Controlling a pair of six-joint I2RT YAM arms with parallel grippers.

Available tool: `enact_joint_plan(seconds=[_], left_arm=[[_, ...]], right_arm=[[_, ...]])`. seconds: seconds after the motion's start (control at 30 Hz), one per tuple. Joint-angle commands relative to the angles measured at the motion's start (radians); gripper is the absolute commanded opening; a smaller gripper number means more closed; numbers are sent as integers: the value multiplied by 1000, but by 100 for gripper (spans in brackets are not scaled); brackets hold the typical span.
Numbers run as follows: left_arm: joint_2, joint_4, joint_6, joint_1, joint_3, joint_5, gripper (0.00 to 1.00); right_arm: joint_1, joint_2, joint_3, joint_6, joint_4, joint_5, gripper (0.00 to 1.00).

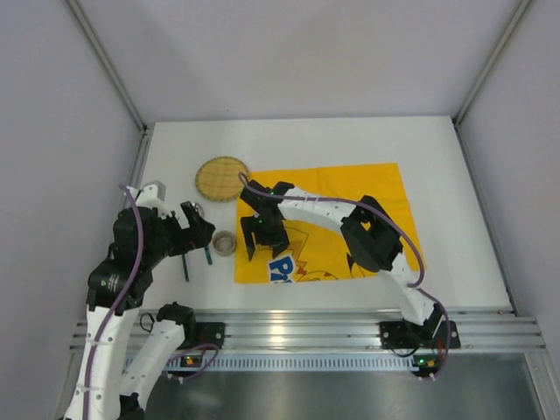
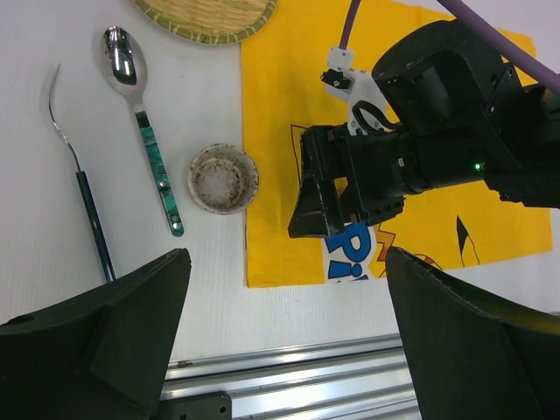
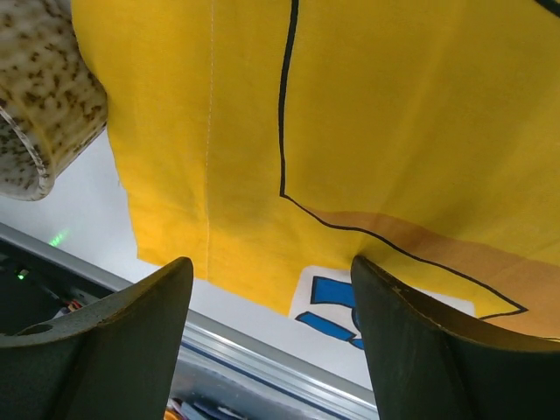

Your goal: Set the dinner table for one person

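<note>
The white dinner table (image 1: 350, 140) carries a yellow cartoon-printed cloth (image 1: 367, 179) in its middle. A round woven mat (image 1: 221, 178) lies at the cloth's far left corner. A small speckled cup (image 1: 225, 242) stands just left of the cloth. A teal-handled spoon (image 2: 144, 122) and a dark-handled fork (image 2: 83, 192) lie left of the cup (image 2: 223, 179). My left gripper (image 1: 199, 229) is open and empty above the cutlery. My right gripper (image 1: 262, 243) is open and empty, low over the cloth's near left part (image 3: 219, 105), with the cup (image 3: 39, 96) to its left.
An aluminium rail (image 1: 306, 319) runs along the table's near edge, close to the cloth's front hem. Grey walls enclose the table on three sides. The right arm (image 2: 437, 140) reaches across the cloth from the right.
</note>
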Motion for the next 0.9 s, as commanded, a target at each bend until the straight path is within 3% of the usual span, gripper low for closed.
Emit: enact_joint_plan(seconds=[0.0,0.4,0.87], left_arm=[[-5,8,-1,2,25,-4,99],[-25,-2,-15,2,22,5,98],[-44,-22,-12,2,28,5,98]], right_arm=[[18,55,21,1,56,-32,73],[21,-95,77,-10,33,-16,71],[30,70,291,2,49,-10,65]])
